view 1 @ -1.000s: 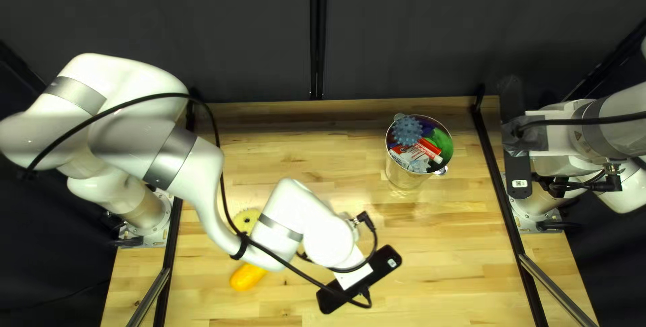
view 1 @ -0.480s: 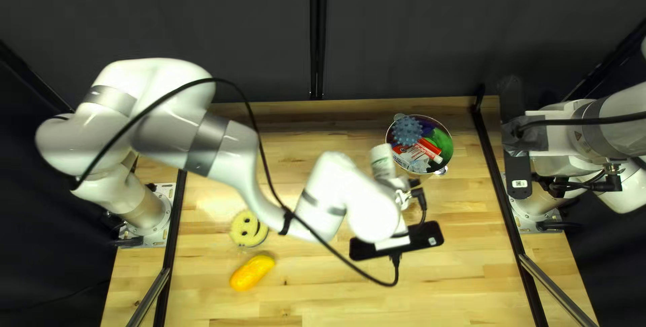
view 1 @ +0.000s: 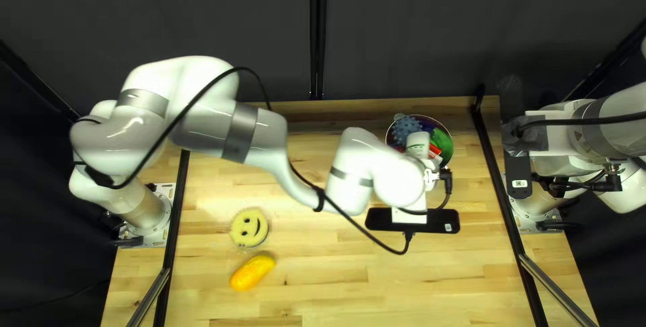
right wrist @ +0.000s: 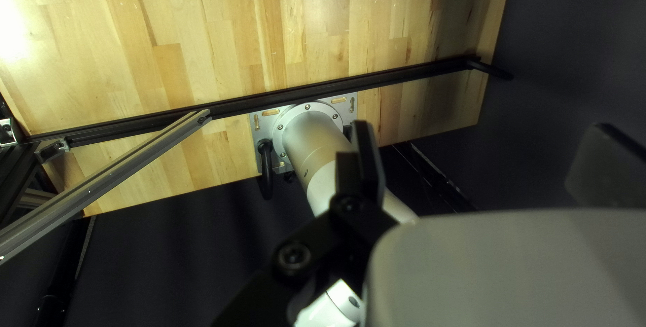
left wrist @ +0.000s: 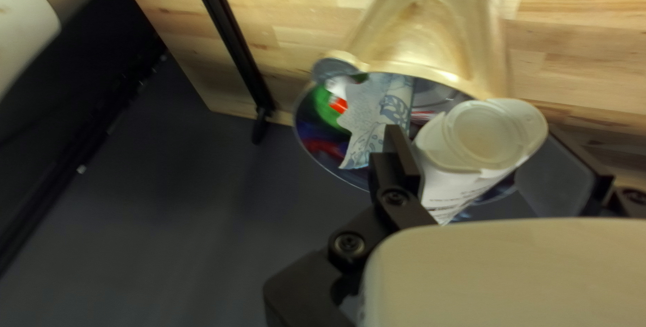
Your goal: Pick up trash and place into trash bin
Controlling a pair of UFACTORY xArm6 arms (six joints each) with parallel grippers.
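Wood table (view 1: 336, 286); bottle (left wrist: 479, 140) tilted, long axis toward curtain (view 1: 390, 38).

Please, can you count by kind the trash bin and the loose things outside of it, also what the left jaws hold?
Trash bin: 1
White bottle, held between the left jaws over the bin: 1
Round yellow smiley: 1
Oblong yellow-orange thing: 1
Total: 4
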